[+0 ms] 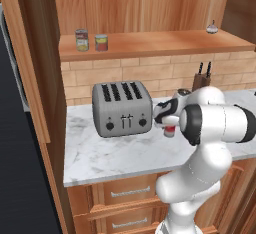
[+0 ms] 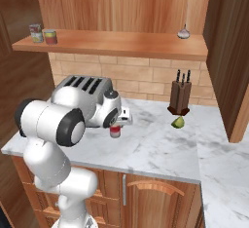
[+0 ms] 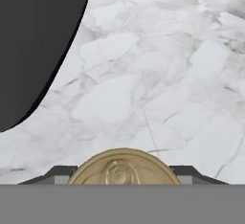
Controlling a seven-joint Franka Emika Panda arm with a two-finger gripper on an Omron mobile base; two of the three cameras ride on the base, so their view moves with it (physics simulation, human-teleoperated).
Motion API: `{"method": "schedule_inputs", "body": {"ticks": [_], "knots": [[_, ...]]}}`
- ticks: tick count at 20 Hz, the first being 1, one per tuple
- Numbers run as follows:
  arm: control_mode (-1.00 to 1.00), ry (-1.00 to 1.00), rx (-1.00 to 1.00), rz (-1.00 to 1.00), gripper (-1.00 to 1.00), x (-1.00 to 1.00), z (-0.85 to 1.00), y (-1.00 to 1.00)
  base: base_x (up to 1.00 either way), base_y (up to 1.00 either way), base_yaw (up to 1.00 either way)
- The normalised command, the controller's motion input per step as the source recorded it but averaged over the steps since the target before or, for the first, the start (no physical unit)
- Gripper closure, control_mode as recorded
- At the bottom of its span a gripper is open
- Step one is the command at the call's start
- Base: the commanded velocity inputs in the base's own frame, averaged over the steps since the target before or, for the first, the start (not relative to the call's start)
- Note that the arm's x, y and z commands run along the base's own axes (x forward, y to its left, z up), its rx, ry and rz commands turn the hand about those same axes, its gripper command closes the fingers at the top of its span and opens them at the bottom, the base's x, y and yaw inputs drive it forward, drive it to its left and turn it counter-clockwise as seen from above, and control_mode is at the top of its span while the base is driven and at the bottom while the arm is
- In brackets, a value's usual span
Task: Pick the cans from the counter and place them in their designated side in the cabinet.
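gripper (image 2: 115, 124) closed around small red can (image 2: 115, 132), mid counter (image 2: 155, 149), just beside toaster (image 1: 121, 109). can looks rigid, light, smooth-sided, likely slippery; grip across round wall near top. two other cans (image 1: 91, 41) at cabinet shelf (image 1: 160, 43) left end.

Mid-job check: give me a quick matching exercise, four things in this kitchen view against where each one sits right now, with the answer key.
Things:
1. red can
2. red-topped can
3. toaster
4. knife block

Places:
A. on the cabinet shelf, beside the silver-topped can
B. on the counter, between the fingers of the gripper
C. at the back of the counter by the brick wall, with a small green thing in front of it
D. on the counter, left of the arm

Pairs: 1-B, 2-A, 3-D, 4-C
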Motion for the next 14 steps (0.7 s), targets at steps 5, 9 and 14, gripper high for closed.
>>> {"method": "schedule_inputs", "body": {"ticks": [5,9,14], "knots": [[-1.00,-0.01,0.04,0.00,1.00,-0.01,0.43,0.00,0.00,0.00,0.00],[-1.00,-0.04,0.05,0.00,1.00,-0.06,0.53,0.00,0.00,0.00,0.00],[-1.00,-0.02,0.04,0.00,1.00,-0.16,0.53,0.00,0.00,0.00,0.00]]}}
